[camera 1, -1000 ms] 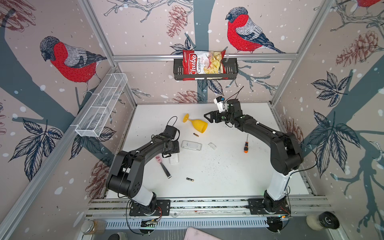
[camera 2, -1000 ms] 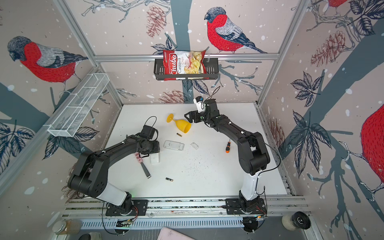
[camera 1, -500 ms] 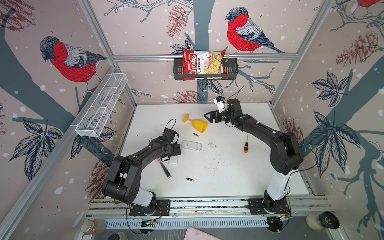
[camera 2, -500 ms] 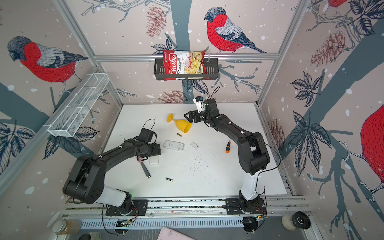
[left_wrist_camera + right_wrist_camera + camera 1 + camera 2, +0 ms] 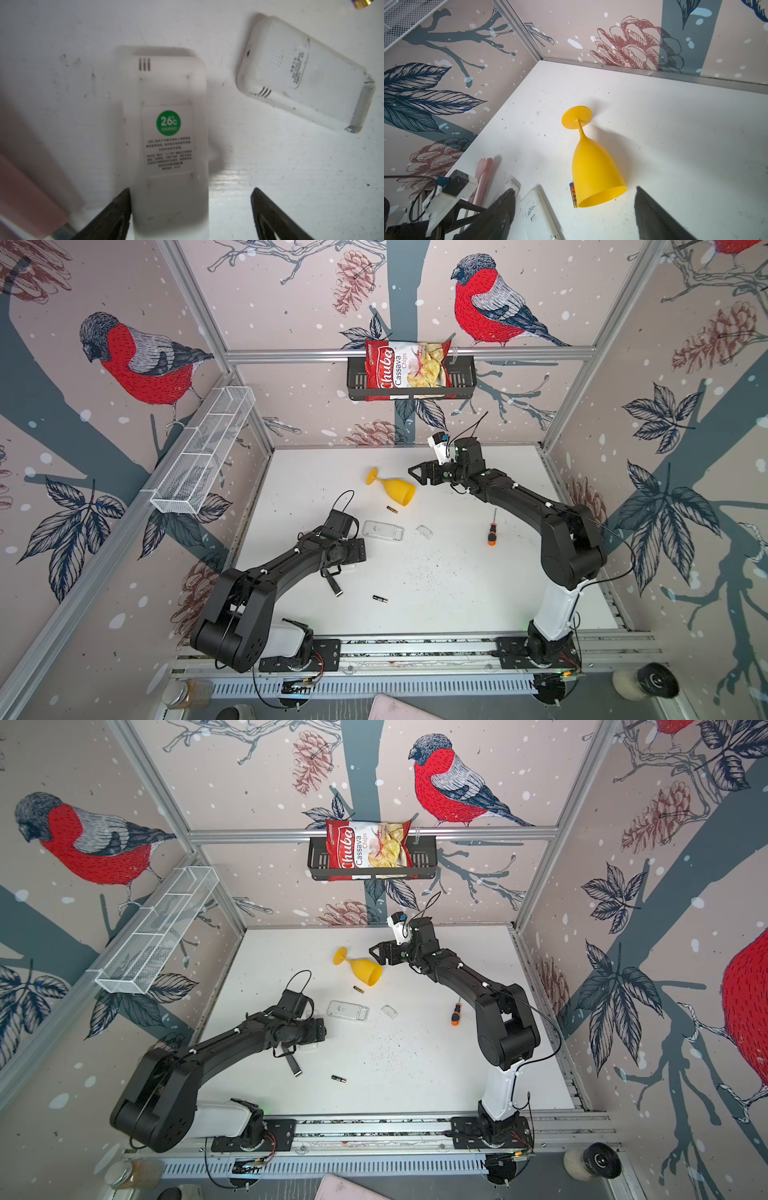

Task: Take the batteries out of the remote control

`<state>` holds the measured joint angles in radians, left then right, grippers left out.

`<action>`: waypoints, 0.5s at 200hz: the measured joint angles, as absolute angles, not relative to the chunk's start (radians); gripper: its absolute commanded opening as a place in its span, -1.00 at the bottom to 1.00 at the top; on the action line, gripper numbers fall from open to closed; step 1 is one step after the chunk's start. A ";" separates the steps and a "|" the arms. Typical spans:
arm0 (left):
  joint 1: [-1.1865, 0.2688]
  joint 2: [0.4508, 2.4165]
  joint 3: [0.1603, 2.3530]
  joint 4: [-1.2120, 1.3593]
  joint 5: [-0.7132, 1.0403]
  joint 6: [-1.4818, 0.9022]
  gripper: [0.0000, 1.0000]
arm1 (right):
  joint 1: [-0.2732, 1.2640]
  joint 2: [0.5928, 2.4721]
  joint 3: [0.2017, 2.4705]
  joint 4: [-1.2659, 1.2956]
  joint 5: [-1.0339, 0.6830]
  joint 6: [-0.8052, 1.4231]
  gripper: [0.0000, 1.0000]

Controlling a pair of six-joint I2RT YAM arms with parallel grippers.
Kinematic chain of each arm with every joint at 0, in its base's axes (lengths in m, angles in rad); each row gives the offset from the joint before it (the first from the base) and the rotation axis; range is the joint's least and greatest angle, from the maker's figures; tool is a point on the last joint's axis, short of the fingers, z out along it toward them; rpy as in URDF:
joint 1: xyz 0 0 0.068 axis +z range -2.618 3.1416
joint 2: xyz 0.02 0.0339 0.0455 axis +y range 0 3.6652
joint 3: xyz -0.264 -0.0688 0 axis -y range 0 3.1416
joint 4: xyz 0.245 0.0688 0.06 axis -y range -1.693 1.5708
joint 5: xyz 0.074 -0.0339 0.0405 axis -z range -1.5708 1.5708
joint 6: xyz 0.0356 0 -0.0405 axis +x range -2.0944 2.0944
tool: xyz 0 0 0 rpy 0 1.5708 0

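In the left wrist view a white remote control (image 5: 168, 116) with a green round sticker lies back up on the table. My left gripper (image 5: 190, 189) is open around its near end; one fingertip (image 5: 122, 199) is against its side and the other stands well off. A second white remote (image 5: 383, 531) lies just beyond, and a small clear cover (image 5: 424, 531) is beside it. One battery (image 5: 392, 510) rests by the yellow goblet (image 5: 395, 489) and another battery (image 5: 380, 599) lies nearer the front. My right gripper (image 5: 419, 475) hovers open and empty by the goblet's mouth.
An orange-and-black screwdriver (image 5: 492, 531) lies right of centre. A dark flat stick (image 5: 334, 587) pokes out from under the left arm, and a pink piece (image 5: 22, 197) shows beside the left fingers. A black wall basket (image 5: 411, 379) holds a chips bag.
My left jaws have spread wide and let go of the sticker remote, which lies on the table. The right arm has stayed still.
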<state>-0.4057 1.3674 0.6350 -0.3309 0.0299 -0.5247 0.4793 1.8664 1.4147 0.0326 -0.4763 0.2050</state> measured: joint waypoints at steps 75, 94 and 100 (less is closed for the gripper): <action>-0.563 1.360 0.605 -0.237 0.030 -0.623 0.76 | 0.483 1.865 1.411 0.033 -0.476 0.205 0.76; -0.586 1.367 0.622 -0.222 0.027 -0.634 0.76 | 0.483 1.866 1.411 0.033 -0.476 0.205 0.76; -0.587 1.368 0.629 -0.221 0.025 -0.639 0.76 | 0.483 1.868 1.411 0.033 -0.476 0.205 0.76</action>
<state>-0.5873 1.3678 0.6292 -0.2207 0.0254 -0.6392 0.4831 1.8675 1.4113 0.0330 -0.4763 0.2050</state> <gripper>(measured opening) 0.880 0.880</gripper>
